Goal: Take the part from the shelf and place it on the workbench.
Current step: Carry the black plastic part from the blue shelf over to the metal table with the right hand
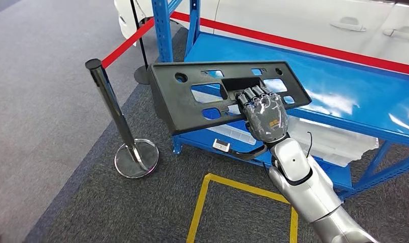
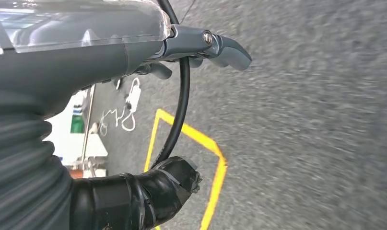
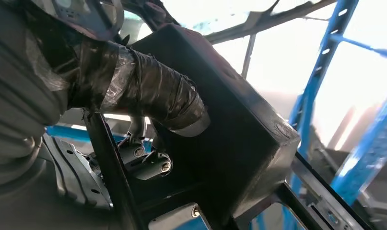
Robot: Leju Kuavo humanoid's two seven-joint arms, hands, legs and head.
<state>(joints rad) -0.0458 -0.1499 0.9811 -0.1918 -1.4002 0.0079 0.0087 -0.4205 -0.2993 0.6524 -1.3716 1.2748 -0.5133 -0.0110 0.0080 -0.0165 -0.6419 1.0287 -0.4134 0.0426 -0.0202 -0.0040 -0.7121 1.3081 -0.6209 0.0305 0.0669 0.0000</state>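
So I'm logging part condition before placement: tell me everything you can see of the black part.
The black part is a long, flat, matte panel, plastic by its look, with rectangular cut-outs, round holes and a raised rim. The right hand grips its near edge, fingers hooked through a central opening. It is tilted, partly over the blue shelf, its left end overhanging the floor.

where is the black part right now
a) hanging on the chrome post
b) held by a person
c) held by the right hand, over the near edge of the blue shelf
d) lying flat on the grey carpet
c: the right hand grips the black part through a cutout, over the front edge of the blue shelf.
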